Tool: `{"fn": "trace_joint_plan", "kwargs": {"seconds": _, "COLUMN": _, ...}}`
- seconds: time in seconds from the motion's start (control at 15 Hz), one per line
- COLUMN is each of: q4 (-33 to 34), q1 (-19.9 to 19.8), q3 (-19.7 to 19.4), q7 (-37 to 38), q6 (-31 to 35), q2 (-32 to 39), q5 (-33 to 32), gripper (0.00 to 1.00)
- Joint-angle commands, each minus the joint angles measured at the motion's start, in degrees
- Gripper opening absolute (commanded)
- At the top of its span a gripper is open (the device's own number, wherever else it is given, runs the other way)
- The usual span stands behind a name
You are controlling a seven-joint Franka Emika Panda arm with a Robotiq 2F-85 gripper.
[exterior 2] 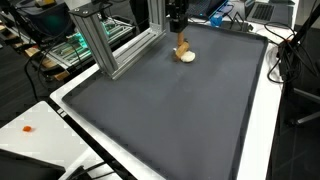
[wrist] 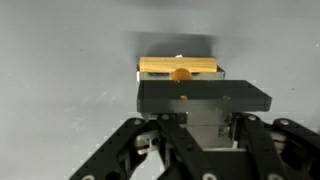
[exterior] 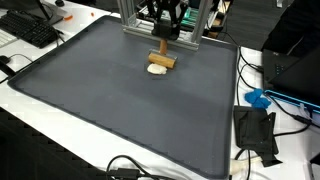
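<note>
While its single gripper (exterior: 165, 32) hangs over the far end of the one grey mat (exterior: 120, 120), the arm grips one wooden piece (exterior: 162, 60). The two jaws are pressed together on what looks like the piece's round stem. In the wrist view that stem shows as one small disc in the middle of a flat wooden bar (wrist: 178, 66), just beyond the dark fingers. In both exterior views the bar sits low over the mat, directly below the claw. Touching it or just beside it on the near side lies one pale, cream oval (exterior: 157, 69); whether the two actually touch cannot be told. An aluminium frame (exterior 2: 100, 40) stands behind the arm at the mat's edge. On the white table (exterior: 30, 135) around the mat, an exterior view shows one black keyboard (exterior: 30, 30), one blue object (exterior: 258, 98) and one black box (exterior: 255, 130). Two small orange specks lie on the table beyond the mat's edge.
</note>
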Motion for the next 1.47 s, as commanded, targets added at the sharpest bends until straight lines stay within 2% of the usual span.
{"fn": "trace_joint_plan", "kwargs": {"seconds": 0.0, "q4": -1.85, "q1": 0.28, "q3": 0.28, "q7": -4.12, "q6": 5.28, "q2": -0.3, "q5": 0.81, "gripper": 0.23}}
{"fn": "trace_joint_plan", "kwargs": {"seconds": 0.27, "q4": -1.01, "q1": 0.41, "q3": 0.19, "q7": -9.65, "q6": 5.54, "q2": 0.21, "q5": 1.15, "gripper": 0.23}}
{"fn": "trace_joint_plan", "kwargs": {"seconds": 0.73, "q4": 2.4, "q1": 0.06, "q3": -0.25, "q7": -19.22, "q6": 0.92, "q2": -1.03, "q5": -0.52, "gripper": 0.23}}
{"fn": "trace_joint_plan", "kwargs": {"seconds": 1.13, "q4": 3.72, "q1": 0.19, "q3": -0.75, "q7": -31.61, "q6": 0.56, "q2": 2.32, "q5": 2.02, "gripper": 0.23}}
{"fn": "trace_joint_plan", "kwargs": {"seconds": 1.4, "q4": 4.62, "q1": -0.05, "q3": -0.72, "q7": -36.72, "q6": 1.18, "q2": 4.43, "q5": 2.82, "gripper": 0.23}}
